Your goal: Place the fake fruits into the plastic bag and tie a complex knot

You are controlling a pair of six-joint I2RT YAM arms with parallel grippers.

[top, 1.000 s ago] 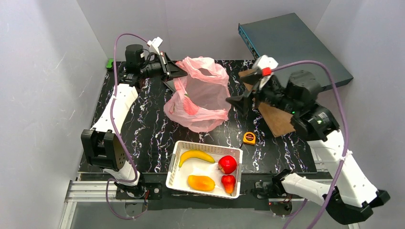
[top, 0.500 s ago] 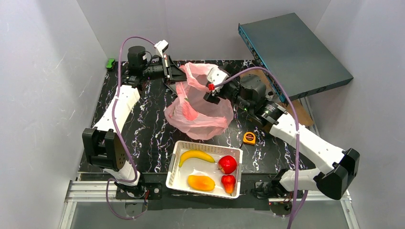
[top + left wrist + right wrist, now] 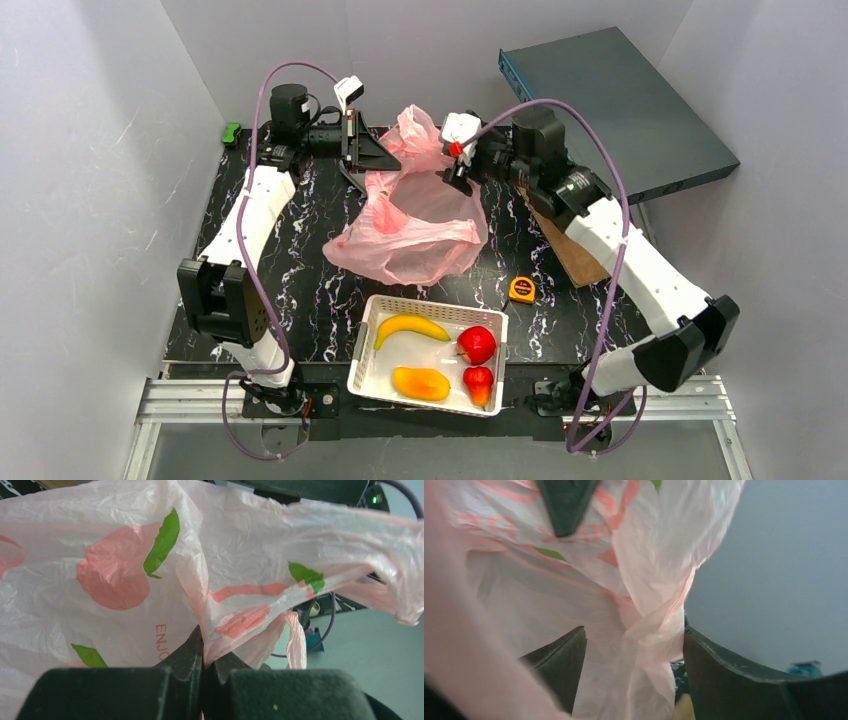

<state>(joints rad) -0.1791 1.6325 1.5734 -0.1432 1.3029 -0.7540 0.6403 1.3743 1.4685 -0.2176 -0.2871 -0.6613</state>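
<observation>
The pink plastic bag (image 3: 410, 225) hangs stretched over the table's back middle. My left gripper (image 3: 385, 160) is shut on its left rim; in the left wrist view the fingers (image 3: 204, 652) pinch a fold of the bag (image 3: 115, 570). My right gripper (image 3: 445, 170) is at the bag's right rim, its jaws apart around a twisted strip of the bag (image 3: 651, 630). The fake fruits lie in the white basket (image 3: 432, 305): banana (image 3: 410, 326), mango (image 3: 421, 383), apple (image 3: 477, 344) and a small red pointed fruit (image 3: 479, 384). No knot is in view.
A yellow-orange tape measure (image 3: 521, 290) lies right of the bag. A brown board (image 3: 575, 245) lies under the right arm. A dark flat box (image 3: 610, 95) leans at the back right. Grey walls close in on three sides.
My right arm swung in from the right to the bag's rim, and its jaws now straddle a strip and have narrowed a little. The left gripper kept its hold.
</observation>
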